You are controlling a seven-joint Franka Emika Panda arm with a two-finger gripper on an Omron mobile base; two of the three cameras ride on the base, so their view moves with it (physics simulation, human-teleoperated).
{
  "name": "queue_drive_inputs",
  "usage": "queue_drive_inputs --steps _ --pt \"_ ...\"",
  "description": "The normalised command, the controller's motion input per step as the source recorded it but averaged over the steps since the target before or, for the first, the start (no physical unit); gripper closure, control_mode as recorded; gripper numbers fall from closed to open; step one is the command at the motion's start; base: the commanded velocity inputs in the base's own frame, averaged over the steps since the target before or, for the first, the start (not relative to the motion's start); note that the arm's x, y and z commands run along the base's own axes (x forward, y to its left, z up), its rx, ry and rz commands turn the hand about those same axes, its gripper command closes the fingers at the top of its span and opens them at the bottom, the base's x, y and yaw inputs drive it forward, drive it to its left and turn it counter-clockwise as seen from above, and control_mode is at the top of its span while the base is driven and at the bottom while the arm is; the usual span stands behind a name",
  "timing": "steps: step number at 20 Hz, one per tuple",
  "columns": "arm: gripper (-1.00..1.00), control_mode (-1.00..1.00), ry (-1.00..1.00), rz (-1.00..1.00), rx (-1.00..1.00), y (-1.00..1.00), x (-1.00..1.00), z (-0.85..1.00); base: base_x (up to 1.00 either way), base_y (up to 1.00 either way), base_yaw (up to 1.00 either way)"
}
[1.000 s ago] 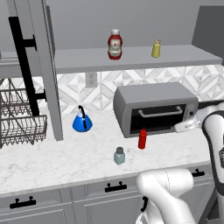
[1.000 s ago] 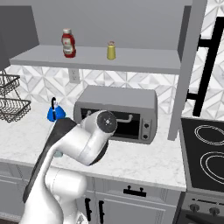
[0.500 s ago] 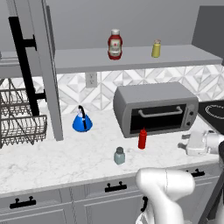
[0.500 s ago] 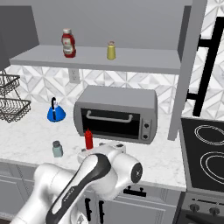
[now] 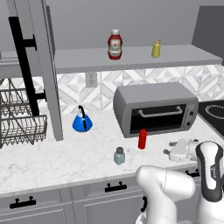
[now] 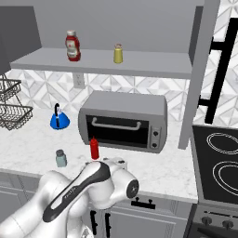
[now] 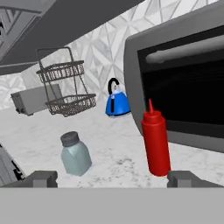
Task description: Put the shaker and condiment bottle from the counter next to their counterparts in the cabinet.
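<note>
Jaws stand apart, nothing between them; gripper (image 7: 112,179) low over the counter (image 7: 109,162), facing left along the counter, past the toaster oven's front. The shaker (image 7: 75,154) stands ahead toward the left finger, the condiment bottle (image 7: 156,138) ahead toward the right finger, both upright and apart. Pick one, centre it between the fingers before you advance, and keep the other clear of the outer finger.

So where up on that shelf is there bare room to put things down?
The shelf is bare right of the yellow shaker and left of the ketchup bottle; a narrower gap lies between them. On the counter, it is crowded in front of the toaster oven, where the red bottle and grey shaker stand.
</note>
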Motion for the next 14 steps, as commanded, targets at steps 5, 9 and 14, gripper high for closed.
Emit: queue_drive_inputs --steps 5,9,14 --pt "-1.0 -1.0 0.01 0.0 0.0 0.0 0.1 -0.01 0.0 0.0 0.0" --pt "-1.0 -1.0 0.0 0.0 0.03 0.0 0.29 -0.02 0.0 0.0 0.0" --pt "-1.0 -1.0 0.0 0.02 0.02 0.03 0.49 -0.18 0.0 0.0 0.0"
